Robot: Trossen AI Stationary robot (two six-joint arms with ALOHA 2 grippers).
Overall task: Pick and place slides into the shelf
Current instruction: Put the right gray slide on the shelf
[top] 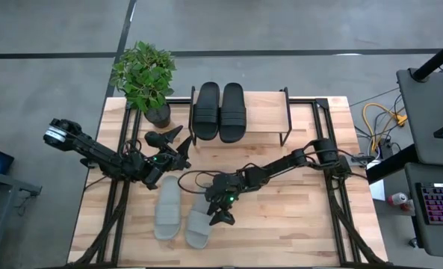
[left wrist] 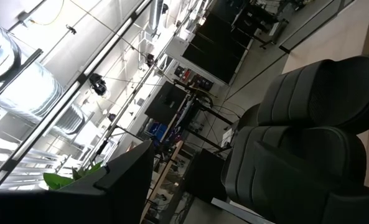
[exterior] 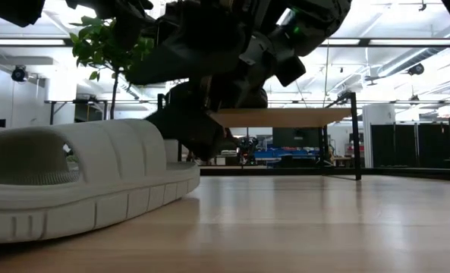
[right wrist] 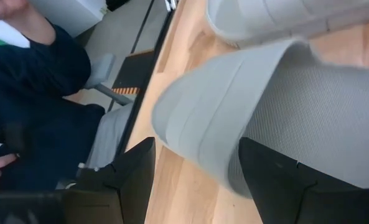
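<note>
A light wooden plank table [top: 296,217] stands on a grey concrete floor [top: 49,30] crossed by dark seams. A potted plant [top: 145,78] sits at the table's far left corner. To the right stands a dark desk [top: 429,112] with a keyboard [top: 439,203] lit in colours, and yellow cables [top: 379,118] lie coiled on the floor beside it. Seen level across the table, the room beyond is a bright workshop with white walls, ceiling beams [exterior: 407,43] and dark cabinets [exterior: 418,145] far right. A person in a dark sleeve [right wrist: 41,81] sits near the table's edge.

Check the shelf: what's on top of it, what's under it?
On the shelf: the black pair of slides, side by side at its left end; the rest of the plank is bare. Underneath: in the low view only open space shows; its left part is hidden by the arms.
</note>
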